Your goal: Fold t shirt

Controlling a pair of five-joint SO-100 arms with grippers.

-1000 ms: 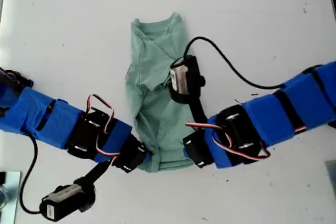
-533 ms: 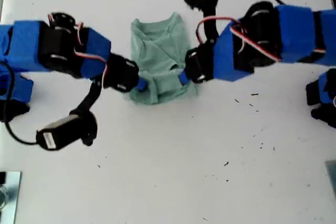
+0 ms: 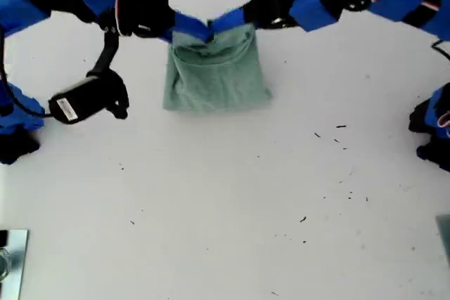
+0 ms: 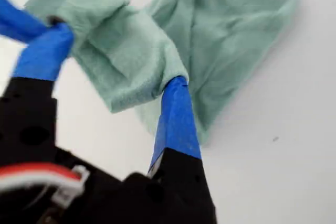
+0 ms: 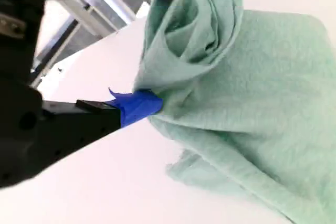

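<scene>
Exterior view: both grippers (image 3: 209, 27) let go of the far hem of the t shirt (image 3: 216, 75), opening. It looks light and limp; corners give the best hold.

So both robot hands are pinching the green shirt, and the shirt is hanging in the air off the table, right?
Not quite. Both hands are letting go of the t shirt at its far edge, but the wrist views show it still hanging in the air, not lying flat on the white table.
</scene>
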